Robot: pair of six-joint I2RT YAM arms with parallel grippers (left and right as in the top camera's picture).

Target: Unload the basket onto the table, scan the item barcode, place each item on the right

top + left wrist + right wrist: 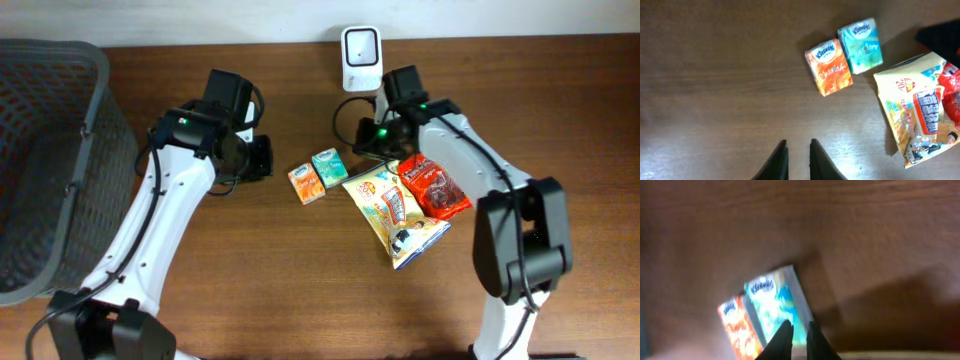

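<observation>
From overhead, nothing is lifted and nothing faces the scanner (360, 58), so the scan is not yet done. In my judgement, picking an item, carrying it to the scanner and showing its barcode are all left to do. The left gripper (264, 158) hangs just to the left of the orange tissue pack (306, 184). The right gripper (362, 142) sits between the scanner behind it and the teal tissue pack (328, 167) in front of it. A yellow snack bag (395, 215) and a red snack bag (432, 187) lie under the right arm. A dark mesh basket (45, 150) stands well to the outer side of the left arm. The table (560, 110) is dark brown wood and meets a pale wall at its far edge.

In the left wrist view, the fingers (778, 162) are clenched almost together with nothing between them. Both tissue packs lie ahead and to the right, apart from the tips, with the yellow bag further right. The wood grain looks smooth and bare beneath.

In the right wrist view, which is blurred, the fingers (783, 337) are likewise pinched close and empty. The teal pack lies directly past the tips, with the orange one beside it. I cannot tell whether the tips touch it. It seems the likeliest item to be scanned.
</observation>
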